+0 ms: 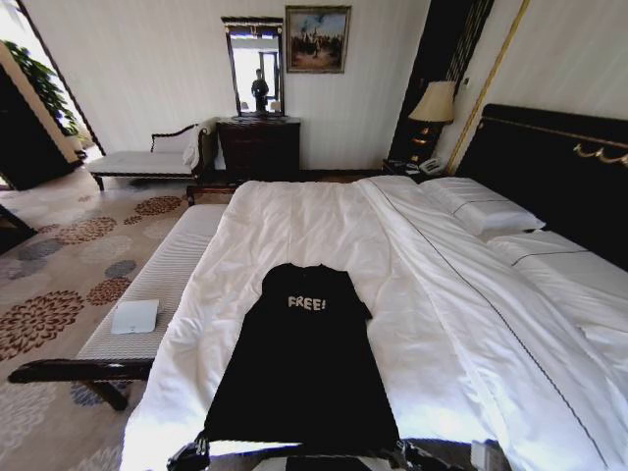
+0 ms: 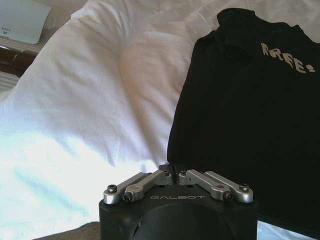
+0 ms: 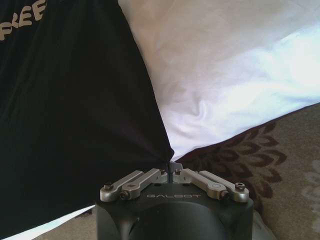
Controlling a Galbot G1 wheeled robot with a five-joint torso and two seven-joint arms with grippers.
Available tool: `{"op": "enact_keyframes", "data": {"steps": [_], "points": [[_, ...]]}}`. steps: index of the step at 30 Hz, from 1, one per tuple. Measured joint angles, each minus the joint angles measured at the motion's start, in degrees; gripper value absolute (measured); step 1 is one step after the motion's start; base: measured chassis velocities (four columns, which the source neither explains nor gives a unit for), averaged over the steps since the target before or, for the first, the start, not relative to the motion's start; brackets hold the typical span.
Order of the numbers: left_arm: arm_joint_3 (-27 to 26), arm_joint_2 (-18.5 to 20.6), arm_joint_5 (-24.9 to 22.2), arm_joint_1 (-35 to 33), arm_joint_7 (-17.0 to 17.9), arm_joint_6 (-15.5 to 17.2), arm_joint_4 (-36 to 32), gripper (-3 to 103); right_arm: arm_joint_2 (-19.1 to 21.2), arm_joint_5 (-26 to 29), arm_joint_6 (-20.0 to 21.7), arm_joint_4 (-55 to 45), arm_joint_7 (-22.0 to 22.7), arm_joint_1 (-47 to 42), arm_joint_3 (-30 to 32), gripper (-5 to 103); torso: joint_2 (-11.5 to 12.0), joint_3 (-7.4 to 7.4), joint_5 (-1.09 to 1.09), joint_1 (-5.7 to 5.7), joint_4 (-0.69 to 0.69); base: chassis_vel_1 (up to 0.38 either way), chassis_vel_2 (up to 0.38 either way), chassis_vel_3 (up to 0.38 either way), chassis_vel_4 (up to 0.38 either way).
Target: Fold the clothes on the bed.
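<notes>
On my left, bare duvet [image 2: 75, 100] lies open. My left gripper [image 2: 173, 171] pinches the black T-shirt [image 1: 299, 363] at its hem corner; my right gripper [image 3: 170, 167] pinches the opposite corner, at the bed's [image 1: 442, 324] near edge.

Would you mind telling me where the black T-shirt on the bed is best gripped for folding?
Probably at the two bottom hem corners, from the side of the bed. The T-shirt lies flat, collar away, hem nearest. The left end effector and right end effector are each shut on a hem corner already.
</notes>
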State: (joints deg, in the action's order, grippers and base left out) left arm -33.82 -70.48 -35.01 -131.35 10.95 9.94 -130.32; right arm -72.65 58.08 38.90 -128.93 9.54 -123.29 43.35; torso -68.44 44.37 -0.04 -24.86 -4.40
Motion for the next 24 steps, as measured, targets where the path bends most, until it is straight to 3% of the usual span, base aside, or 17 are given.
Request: {"op": "enact_keyframes", "data": {"steps": [22, 24], "points": [[6.67, -0.58, 4.86, 6.99, 2.2, 0.24, 7.78, -2, -1.04, -1.82, -1.14, 3.69, 0.44, 3.41, -2.63, -1, 0.0, 0.01, 0.01, 0.0, 0.0, 0.0, 0.0, 0.0, 0.0], [7.26, -0.59, 6.01, 7.04, 2.67, 0.3, 7.95, 7, -1.3, -2.89, -1.75, 3.77, 0.28, 3.5, -3.03, 4, 0.0, 0.01, 0.0, -0.01, 0.0, 0.0, 0.0, 0.0, 0.0]]}}
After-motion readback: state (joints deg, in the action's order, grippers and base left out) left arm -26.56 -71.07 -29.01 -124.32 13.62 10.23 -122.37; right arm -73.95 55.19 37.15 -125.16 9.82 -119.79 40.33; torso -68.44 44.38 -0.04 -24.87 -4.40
